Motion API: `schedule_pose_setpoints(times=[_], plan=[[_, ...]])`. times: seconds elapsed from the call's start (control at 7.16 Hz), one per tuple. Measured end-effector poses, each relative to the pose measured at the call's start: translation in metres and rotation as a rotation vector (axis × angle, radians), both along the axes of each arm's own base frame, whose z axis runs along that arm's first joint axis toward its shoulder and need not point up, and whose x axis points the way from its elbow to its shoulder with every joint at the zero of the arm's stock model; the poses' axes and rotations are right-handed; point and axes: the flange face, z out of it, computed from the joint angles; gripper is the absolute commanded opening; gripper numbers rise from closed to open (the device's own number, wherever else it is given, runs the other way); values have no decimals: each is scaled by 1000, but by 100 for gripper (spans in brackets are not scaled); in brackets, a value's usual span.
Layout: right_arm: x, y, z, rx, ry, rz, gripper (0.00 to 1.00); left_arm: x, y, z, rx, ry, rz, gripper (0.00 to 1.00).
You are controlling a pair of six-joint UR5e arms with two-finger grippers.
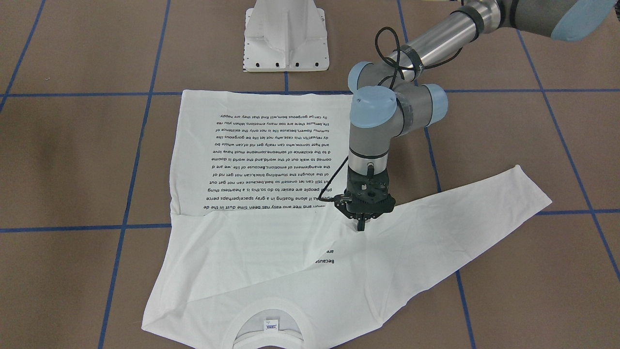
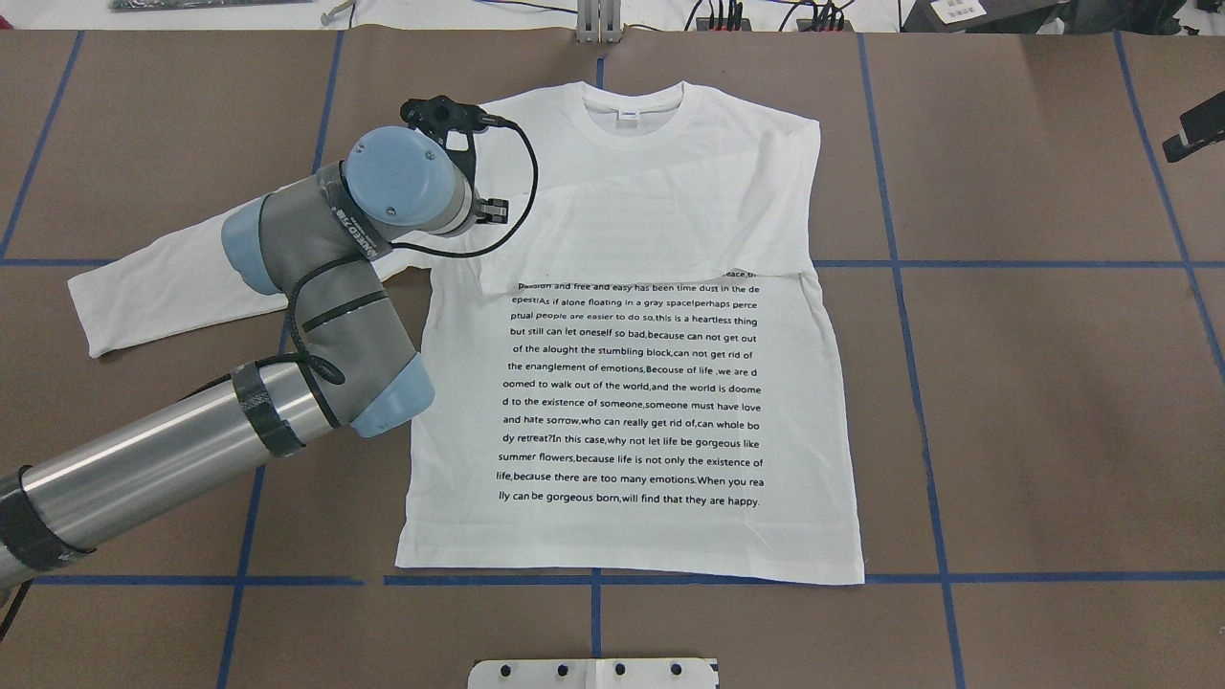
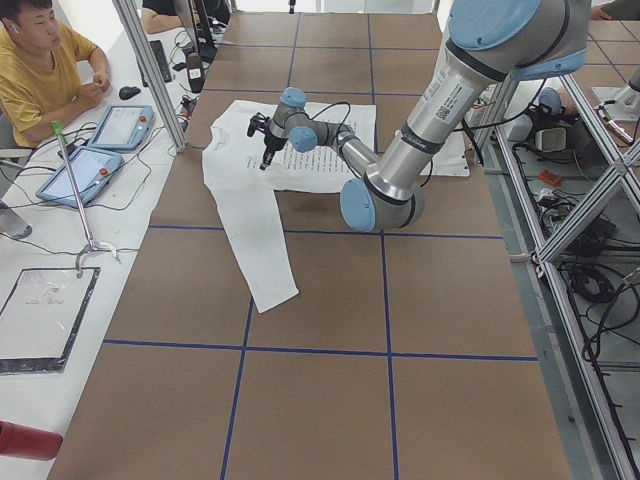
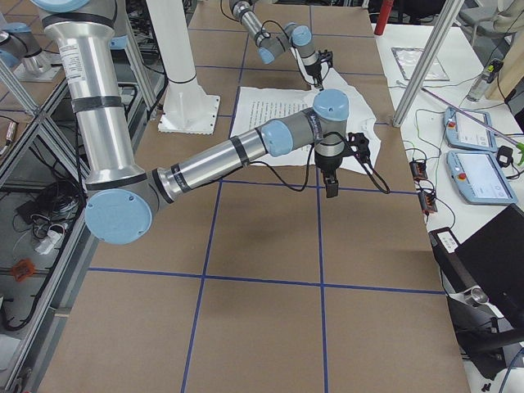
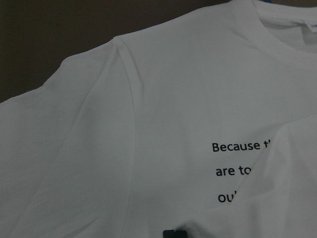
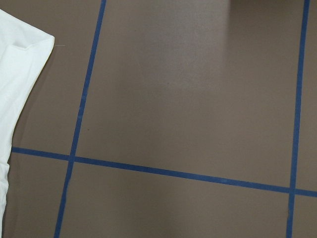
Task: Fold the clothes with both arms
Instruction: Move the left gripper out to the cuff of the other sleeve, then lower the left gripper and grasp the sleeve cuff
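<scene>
The left gripper (image 1: pixel 361 224) stood upright with its black fingers drawn together into one narrow point. The tips pressed into the T-shirt (image 2: pixel 632 383) just inside its left shoulder seam and seemed to pinch a small ridge of cloth, with fine creases running out from there. The left arm (image 2: pixel 325 287) above it showed brushed silver tube, grey joints with pale blue caps and a black cable looped along them.

The shirt lay flat with its print up. It was thin, smooth white cotton with a block of small black text lines, and its ribbed round neck (image 1: pixel 271 325) with a small label pointed away from the robot. One sleeve (image 2: pixel 670 220) was folded across the chest and covered the top lines of print. The other sleeve (image 2: pixel 163 287) stretched out straight to the robot's left.

The right gripper (image 4: pixel 332 188) hung over bare table beside the shirt's far edge. I could not tell how far apart its fingers were.

The table (image 2: pixel 1034 402) was matt brown, marked into squares by blue tape (image 2: pixel 1053 263). A white metal pedestal base (image 1: pixel 286 36) stood at the robot's side, and a person (image 3: pixel 40 70) sat at a side bench.
</scene>
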Motion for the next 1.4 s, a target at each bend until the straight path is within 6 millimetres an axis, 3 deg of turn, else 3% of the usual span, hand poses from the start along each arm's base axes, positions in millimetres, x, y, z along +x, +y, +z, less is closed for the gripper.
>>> schedule_pose_setpoints(times=[0.14, 0.28, 0.56, 0.7, 0.84, 1.12, 1.4], plan=[[-1, 0, 0, 0, 0, -2, 100, -15, -11, 9, 18, -28, 4, 37], [-2, 0, 1, -1, 0, -3, 100, -24, -18, 16, 28, -46, 8, 99], [-2, 0, 2, -4, 1, -5, 100, -37, -21, 34, 85, -51, 38, 100], [-2, 0, 3, -5, 1, -5, 100, -54, -24, 50, 140, -40, 70, 100], [-2, 0, 3, -5, 1, -5, 100, -85, -28, 79, 202, -23, 133, 100], [-2, 2, 5, -9, 1, -5, 100, -174, -14, 167, 314, 31, 260, 100], [-1, 5, 9, -14, 2, -5, 100, -243, 40, 263, 366, 68, 298, 100]])
